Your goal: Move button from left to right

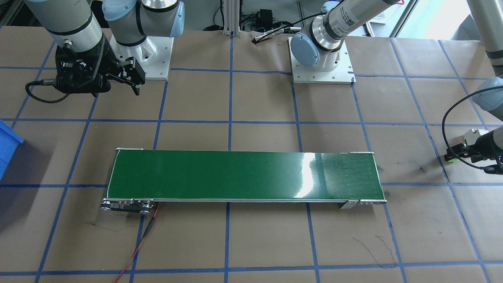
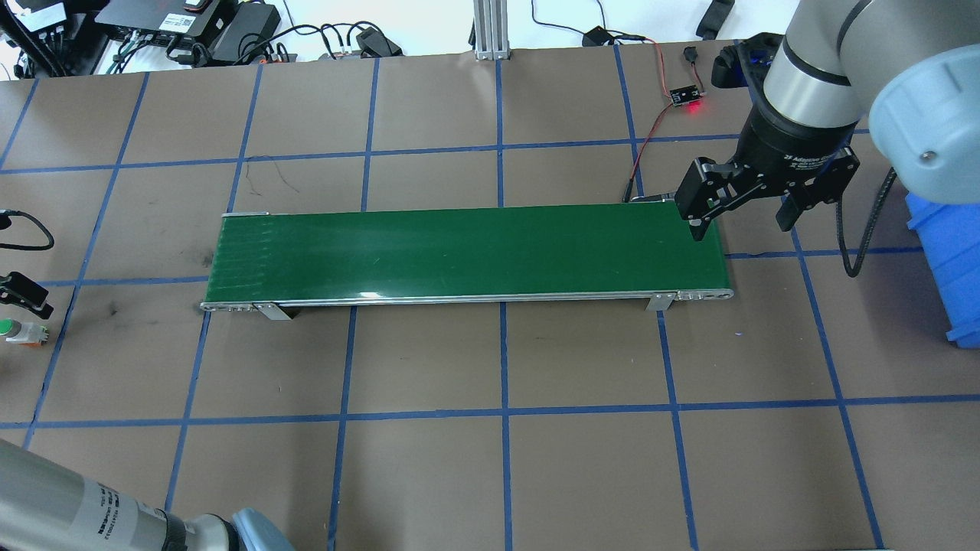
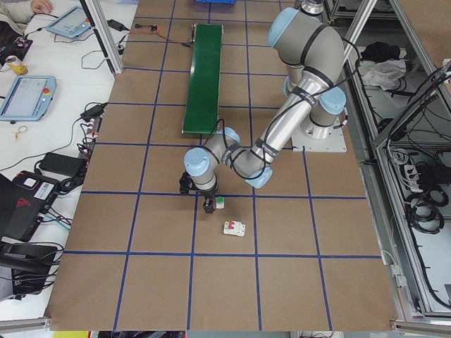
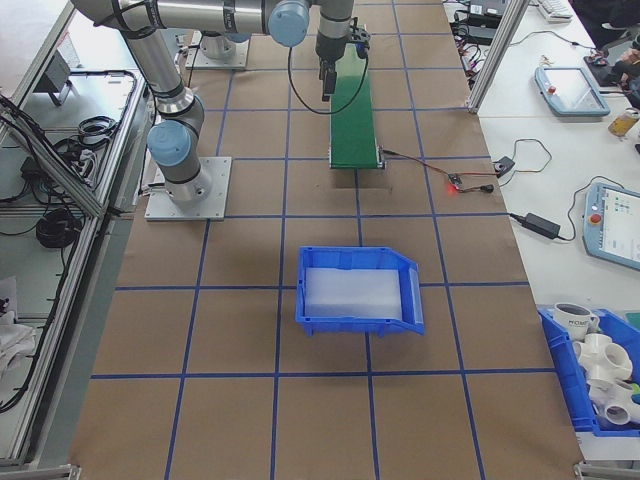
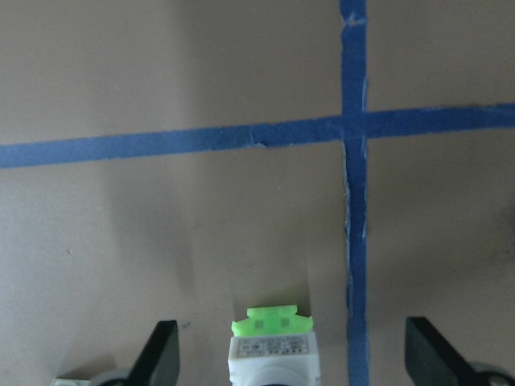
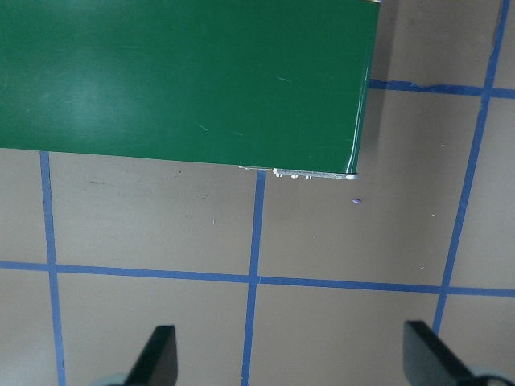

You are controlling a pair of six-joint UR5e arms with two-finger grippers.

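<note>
The button [image 5: 271,346] stands upright on the brown paper table [image 2: 582,459], well off the left end of the green conveyor belt [image 2: 459,249]. In the overhead view it sits at the far left edge, its round green cap [image 2: 6,328] on top of the white-grey body. From the left end of the table it shows as a small green-and-white piece [image 3: 220,203] just beside the gripper of the near arm.

The left gripper [image 5: 291,354] hangs low over the button with its jaws released — the two dark fingers [image 5: 161,354] stand well apart on either side, and neither touches the body. The light green base points away from the wrist camera, near a strip of blue tape [image 5: 352,201] that runs past the button's side. In the front-facing view only the tip of this gripper [image 1: 458,151] shows at the right edge, with a speck of green at it.

A white circuit breaker with a red lever [image 3: 235,228] lies near the button, on its far side from the belt.

The right gripper [image 2: 746,218] hovers over the belt's right end — jaws released, nothing between them; its wrist camera looks down on the belt's corner [image 6: 354,161]. A blue bin [image 4: 358,290] stands well beyond that end, and a small board with a red light [image 2: 687,97] lies behind the belt.
</note>
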